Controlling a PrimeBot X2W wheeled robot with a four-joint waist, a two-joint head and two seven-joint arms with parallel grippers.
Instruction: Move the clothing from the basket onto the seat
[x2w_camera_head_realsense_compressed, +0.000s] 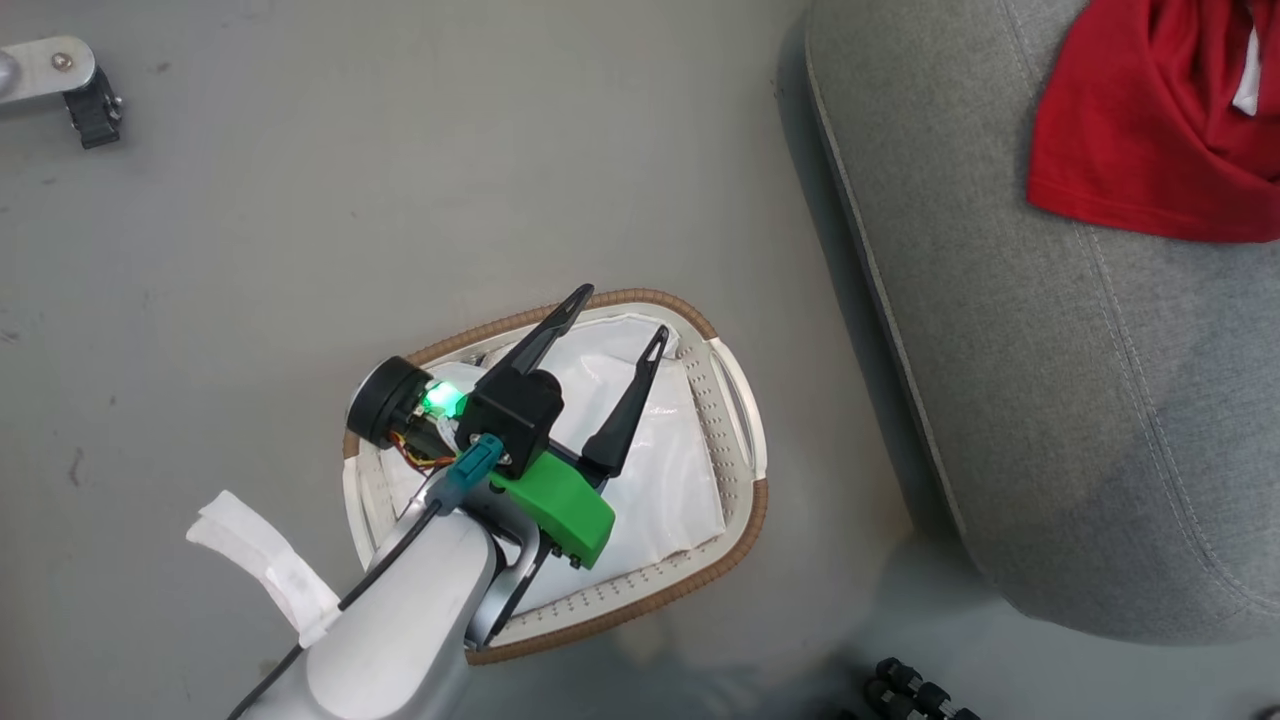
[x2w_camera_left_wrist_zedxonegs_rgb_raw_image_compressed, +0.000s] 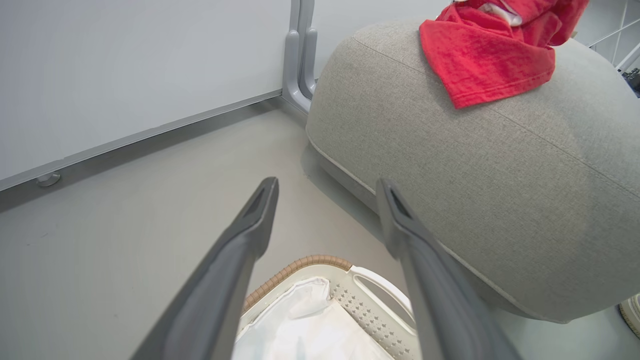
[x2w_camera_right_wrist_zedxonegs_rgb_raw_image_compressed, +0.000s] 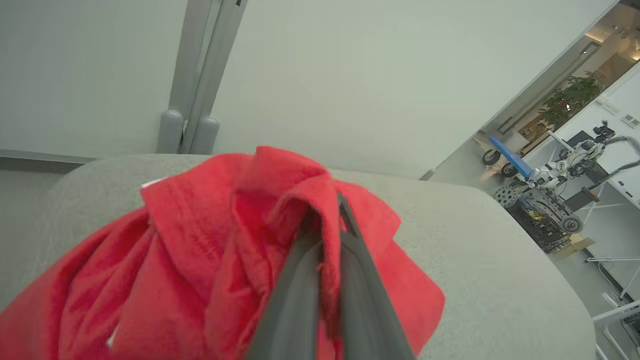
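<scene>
Head view first. The left hand (x2w_camera_head_realsense_compressed: 622, 312) hangs over the basket (x2w_camera_head_realsense_compressed: 745, 545) with its two fingers spread wide and nothing between them. The basket sits on the floor (x2w_camera_head_realsense_compressed: 400, 200). Inside it I see the white liner (x2w_camera_head_realsense_compressed: 670, 470) and no red, though the arm hides a part of it. The seat (x2w_camera_head_realsense_compressed: 1050, 400) is just beside the basket, and the red clothing (x2w_camera_head_realsense_compressed: 1130, 130) lies on top of it, near the far corner.

Left wrist view next. The open fingers point past the basket rim toward the seat. The red clothing (x2w_camera_left_wrist_zedxonegs_rgb_raw_image_compressed: 490, 65) droops a bit over the round side of the seat.

Right wrist view last. The right hand (x2w_camera_right_wrist_zedxonegs_rgb_raw_image_compressed: 330, 215) is shut tight on a fold of the red clothing, which rests in a heap on the seat. I cannot tell if the heap is one piece or two.

The job looks almost done. What could go wrong? If the right hand pulls back before it lets go, it may drag the clothing off the seat. The cloth also lies close to the round edge, so a small tug could make it slide down to the floor.
</scene>
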